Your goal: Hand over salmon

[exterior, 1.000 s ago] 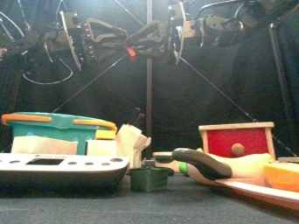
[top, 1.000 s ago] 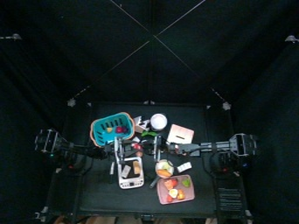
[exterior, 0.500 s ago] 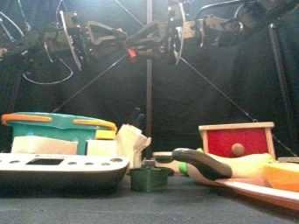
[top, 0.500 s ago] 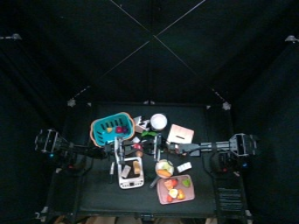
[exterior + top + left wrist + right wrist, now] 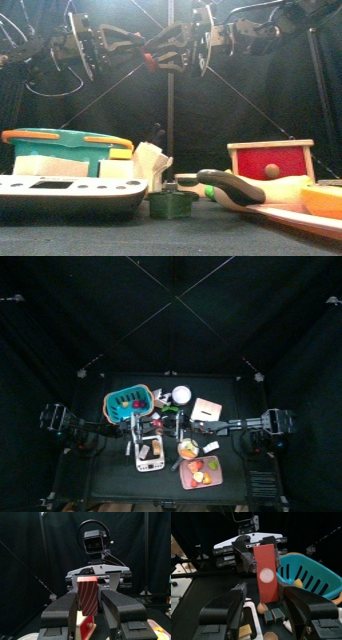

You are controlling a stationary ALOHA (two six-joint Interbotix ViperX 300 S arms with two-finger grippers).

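Note:
The salmon (image 5: pixel 87 598), a red slab with pale stripes, hangs high above the table between both arms. My left gripper (image 5: pixel 87 614) is shut on its near end. In the right wrist view the salmon (image 5: pixel 266 571) stands upright, with its lower end between the spread jaws of my right gripper (image 5: pixel 264 609). A bare gap shows only on the left side of it there. In the front view the salmon (image 5: pixel 156 60) is a small red patch where the two grippers meet. It shows in the top view (image 5: pixel 158 428) over the table's middle.
A teal basket (image 5: pixel 54 150) stands at the back left, with a white stove in front of it. A small green cup (image 5: pixel 170 204), a pan with a dark handle and a red box (image 5: pixel 271 160) are to the right. A pink tray (image 5: pixel 201 471) lies at the table's front.
In the front view the two grippers and the salmon between them have hardly moved. The things on the table have not moved.

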